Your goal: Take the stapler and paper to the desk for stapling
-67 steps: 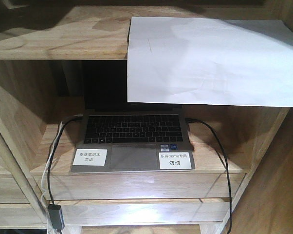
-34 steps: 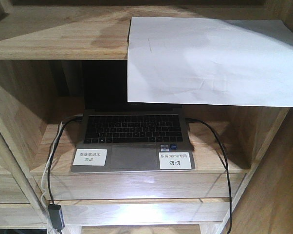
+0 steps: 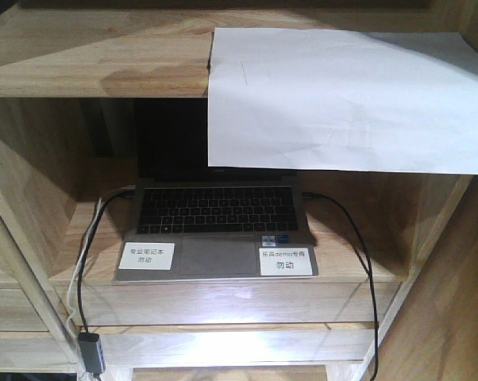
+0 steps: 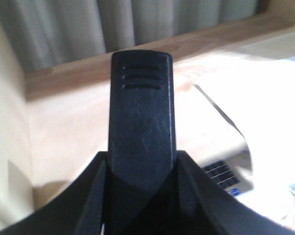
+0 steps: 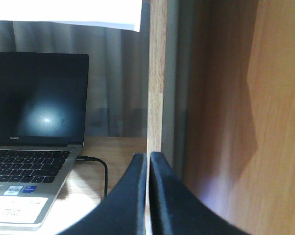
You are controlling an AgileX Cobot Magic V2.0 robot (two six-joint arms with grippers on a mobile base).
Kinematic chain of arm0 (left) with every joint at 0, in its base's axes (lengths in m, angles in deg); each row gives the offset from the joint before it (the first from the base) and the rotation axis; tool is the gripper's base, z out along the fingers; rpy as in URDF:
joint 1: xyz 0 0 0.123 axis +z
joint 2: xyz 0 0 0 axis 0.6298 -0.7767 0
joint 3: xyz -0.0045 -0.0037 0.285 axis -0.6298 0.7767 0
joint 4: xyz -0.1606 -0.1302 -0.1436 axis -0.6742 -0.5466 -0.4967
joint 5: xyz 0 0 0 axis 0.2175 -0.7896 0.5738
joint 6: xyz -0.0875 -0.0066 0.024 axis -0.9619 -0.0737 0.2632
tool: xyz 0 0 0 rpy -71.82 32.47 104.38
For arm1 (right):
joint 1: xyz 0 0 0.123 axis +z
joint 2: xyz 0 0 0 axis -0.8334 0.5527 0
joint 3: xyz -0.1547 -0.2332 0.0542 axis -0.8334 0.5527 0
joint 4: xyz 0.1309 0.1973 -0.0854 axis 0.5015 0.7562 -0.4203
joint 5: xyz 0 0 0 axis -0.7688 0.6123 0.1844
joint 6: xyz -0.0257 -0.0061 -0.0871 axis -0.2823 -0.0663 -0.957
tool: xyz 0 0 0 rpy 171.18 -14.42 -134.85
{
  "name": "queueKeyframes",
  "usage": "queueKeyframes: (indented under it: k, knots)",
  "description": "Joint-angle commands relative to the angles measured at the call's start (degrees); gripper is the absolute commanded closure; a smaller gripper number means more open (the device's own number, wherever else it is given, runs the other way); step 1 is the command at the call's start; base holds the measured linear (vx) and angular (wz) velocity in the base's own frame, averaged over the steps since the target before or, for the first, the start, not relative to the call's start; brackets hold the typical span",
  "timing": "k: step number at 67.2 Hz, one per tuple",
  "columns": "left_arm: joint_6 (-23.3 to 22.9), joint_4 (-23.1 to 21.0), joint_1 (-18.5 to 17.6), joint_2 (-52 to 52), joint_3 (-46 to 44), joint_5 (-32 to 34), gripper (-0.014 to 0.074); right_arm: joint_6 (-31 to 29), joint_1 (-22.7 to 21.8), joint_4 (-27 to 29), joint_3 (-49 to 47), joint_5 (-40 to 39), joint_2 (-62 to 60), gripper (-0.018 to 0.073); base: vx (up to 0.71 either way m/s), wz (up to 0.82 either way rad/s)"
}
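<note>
A: Where's the paper?

B: Upper right of the front view. It lies flat on the top board of the shelving unit, and its near part sticks out past the board's front edge, covering the right side of the compartment underneath.

A: And in that compartment?

B: An open laptop with a dark screen, in the middle of the frame. Two white printed labels are on its palm rest, one on either side of the trackpad. A black cable leaves its right side and drops over the shelf's front edge. A small grey adapter hangs at lower left.

A: What about the right claw?

B: Its two black fingers are pressed together with only a thin slit between them, and they hold nothing. It sits bottom centre of its wrist view, in front of a wooden upright panel, with the laptop at left.

A: The left claw?

B: I see a black object with ridges near its top, held upright between the two fingers in the centre. The claw is closed on it. The paper shows as a bright white patch at right.
</note>
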State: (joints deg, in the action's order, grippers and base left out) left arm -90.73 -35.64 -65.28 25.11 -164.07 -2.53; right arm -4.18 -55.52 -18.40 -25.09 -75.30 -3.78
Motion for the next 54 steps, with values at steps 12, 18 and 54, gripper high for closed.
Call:
queueKeyframes:
  k: [12, 18, 54]
  knots:
    - [-0.8, -1.6, -0.4, 16.3, 17.8, 11.4, 0.0603, 0.0, -0.2, -0.1, 0.2, -4.1, -0.9, 0.0568, 0.0, 0.0]
    - [-0.8, -2.8, -0.4, 21.6, 24.1, 11.9, 0.0603, 0.0, -0.2, -0.1, 0.2, -4.1, -0.9, 0.0568, 0.0, 0.0]
    - [-0.6, -4.2, -0.4, 47.8, 50.9, 18.0, 0.0603, 0.0, -0.2, -0.1, 0.2, -4.1, -0.9, 0.0568, 0.0, 0.0]
